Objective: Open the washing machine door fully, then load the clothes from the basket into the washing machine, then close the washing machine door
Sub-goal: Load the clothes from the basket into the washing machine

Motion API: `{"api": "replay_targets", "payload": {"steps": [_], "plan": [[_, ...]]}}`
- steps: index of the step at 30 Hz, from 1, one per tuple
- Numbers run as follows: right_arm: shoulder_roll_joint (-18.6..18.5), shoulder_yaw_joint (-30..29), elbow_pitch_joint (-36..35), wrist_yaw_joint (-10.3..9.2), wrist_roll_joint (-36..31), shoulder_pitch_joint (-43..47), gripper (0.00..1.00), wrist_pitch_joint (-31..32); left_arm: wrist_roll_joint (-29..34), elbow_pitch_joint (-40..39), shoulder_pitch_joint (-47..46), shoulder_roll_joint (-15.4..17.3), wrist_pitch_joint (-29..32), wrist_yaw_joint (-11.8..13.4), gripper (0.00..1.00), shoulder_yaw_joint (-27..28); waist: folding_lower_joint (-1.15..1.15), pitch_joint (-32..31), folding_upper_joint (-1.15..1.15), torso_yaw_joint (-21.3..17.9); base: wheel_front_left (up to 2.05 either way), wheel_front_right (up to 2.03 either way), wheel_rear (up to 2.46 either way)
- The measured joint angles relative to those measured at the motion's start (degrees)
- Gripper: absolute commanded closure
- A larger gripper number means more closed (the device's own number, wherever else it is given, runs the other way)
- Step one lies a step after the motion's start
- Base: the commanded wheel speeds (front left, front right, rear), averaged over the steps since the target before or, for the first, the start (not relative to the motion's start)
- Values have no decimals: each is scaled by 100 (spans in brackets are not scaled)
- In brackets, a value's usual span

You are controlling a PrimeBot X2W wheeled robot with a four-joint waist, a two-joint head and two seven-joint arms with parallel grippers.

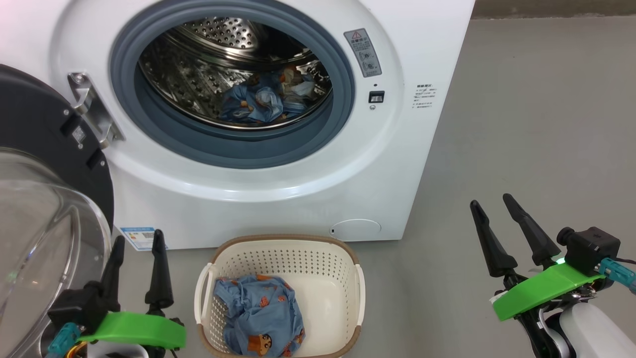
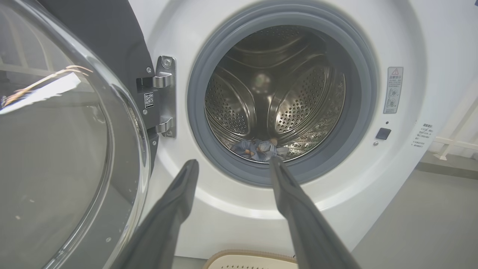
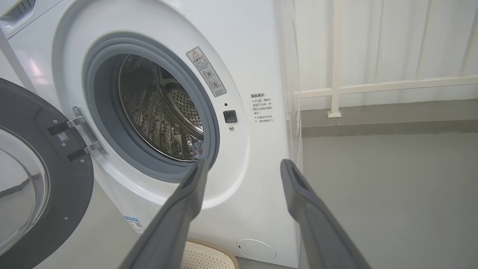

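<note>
While both grippers, left point(image 1: 138, 235) and right point(image 1: 491, 200), are hanging open, empty, a blue garment point(image 1: 258, 311) is lying in the basket's point(image 1: 298, 268) near-left corner before the washer point(image 1: 278, 209) — dropping straight onto its bunched middle is looking safest.

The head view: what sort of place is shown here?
Probably a laundry corner, maybe a test room: a white front-loading washing machine on a grey floor, its door open, and a basket of blue clothes before it.
</note>
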Motion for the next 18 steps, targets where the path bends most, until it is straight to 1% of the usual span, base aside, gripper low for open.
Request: {"api": "replay_targets", "payload": {"steps": [18], "plan": [[2, 8, -2, 0, 4, -1, 0, 0, 1, -124, -1, -38, 0, 43, 0, 3, 1, 139, 0, -70, 0, 0, 0]]}}
